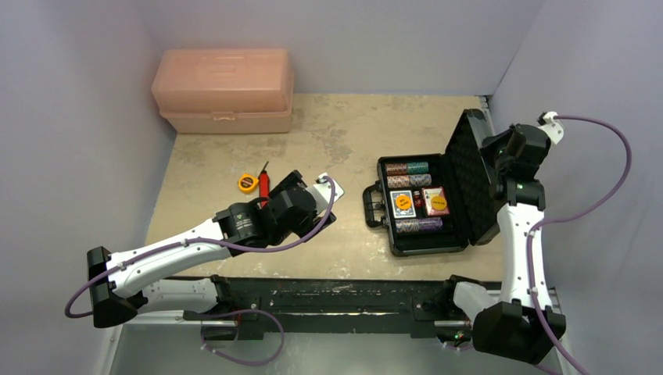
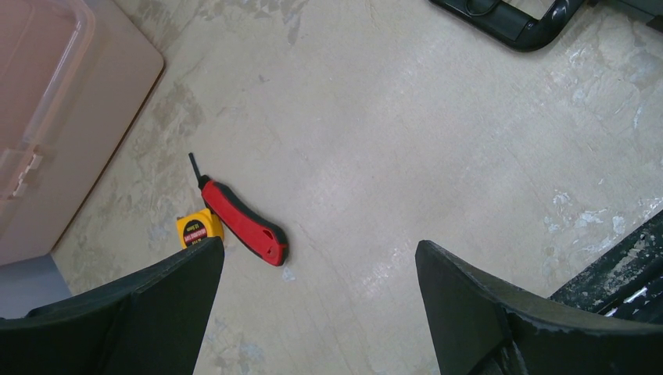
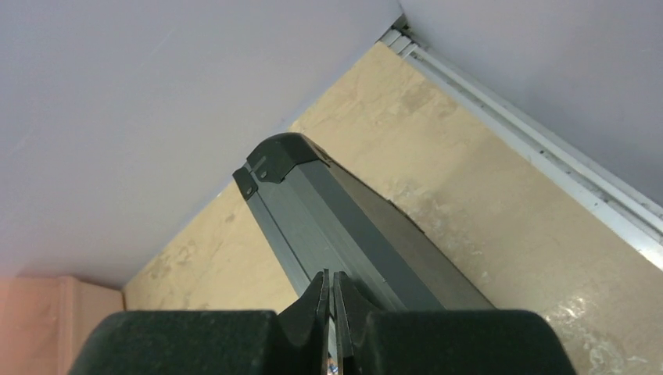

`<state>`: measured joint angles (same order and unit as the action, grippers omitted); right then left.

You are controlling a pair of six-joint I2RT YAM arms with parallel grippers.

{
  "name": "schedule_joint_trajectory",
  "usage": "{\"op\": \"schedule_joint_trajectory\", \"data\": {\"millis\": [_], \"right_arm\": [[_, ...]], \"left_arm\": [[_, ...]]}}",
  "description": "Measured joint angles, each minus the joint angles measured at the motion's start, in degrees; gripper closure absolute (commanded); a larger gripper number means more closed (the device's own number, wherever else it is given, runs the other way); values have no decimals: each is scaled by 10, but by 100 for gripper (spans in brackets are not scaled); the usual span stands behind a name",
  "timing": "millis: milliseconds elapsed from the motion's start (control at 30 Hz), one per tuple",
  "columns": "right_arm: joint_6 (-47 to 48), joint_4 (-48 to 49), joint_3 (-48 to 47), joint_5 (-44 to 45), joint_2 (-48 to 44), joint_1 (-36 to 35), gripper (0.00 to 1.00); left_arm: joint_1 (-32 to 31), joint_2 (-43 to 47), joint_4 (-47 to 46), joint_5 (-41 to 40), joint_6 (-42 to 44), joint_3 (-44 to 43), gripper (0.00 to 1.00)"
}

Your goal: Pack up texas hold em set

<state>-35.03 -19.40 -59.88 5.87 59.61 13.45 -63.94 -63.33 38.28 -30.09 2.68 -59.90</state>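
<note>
**Texas hold em set, packing station.**

- The black case (image 1: pixel 428 245) is lying open on the table (image 1: pixel 344 129).
  - Its foam-lined lid (image 1: pixel 471 176) is standing up on the side nearest the right gripper (image 3: pixel 332 301).
  - Its handle (image 1: pixel 373 205) is pointing toward the left gripper (image 2: pixel 319 254).
- The right fingers (image 3: pixel 234 344) are pressing together, with only a sliver showing between the tips.
  - The lid's outer rim is running away directly ahead of those tips.
  - The tips are not pinching the rim.
- The case is holding these contents, all lying on the far side of the lid from the right fingers:
  - Striped poker chips (image 1: pixel 407 175) are lying in rows at both ends of the tray.
  - A blue card deck (image 1: pixel 402 206) is carrying an orange disc (image 1: pixel 403 201) on top.
  - A red card deck (image 1: pixel 436 201) is sitting beside the blue one.
  - Small red dice (image 1: pixel 418 203) are showing between the two decks.
- The left fingers (image 2: pixel 156 312) are spreading wide and hovering over bare table, gripping nothing.
  - The case handle is showing well ahead of the right-hand finger.
- Other items are lying around the left fingers:
  - A red utility knife (image 2: pixel 242 223) is lying just ahead of the left-hand finger.
  - A yellow tape measure (image 2: pixel 197 228) is sitting just beside the knife.
  - A peach toolbox (image 2: pixel 47 117) is standing farther ahead and outward.
</note>
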Motion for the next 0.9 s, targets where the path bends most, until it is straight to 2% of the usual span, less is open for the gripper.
{"op": "schedule_joint_trajectory", "data": {"millis": [433,667,900], "right_arm": [[-26,2,2,-29,0,-33,93],[-42,34,37,-59,-10,-46,92],[-50,51,56,-113,-16,-59,85]], "left_arm": [[0,0,0,0,0,0,7],[0,0,0,-1,0,0,7],[0,0,0,-1,0,0,7]]}}
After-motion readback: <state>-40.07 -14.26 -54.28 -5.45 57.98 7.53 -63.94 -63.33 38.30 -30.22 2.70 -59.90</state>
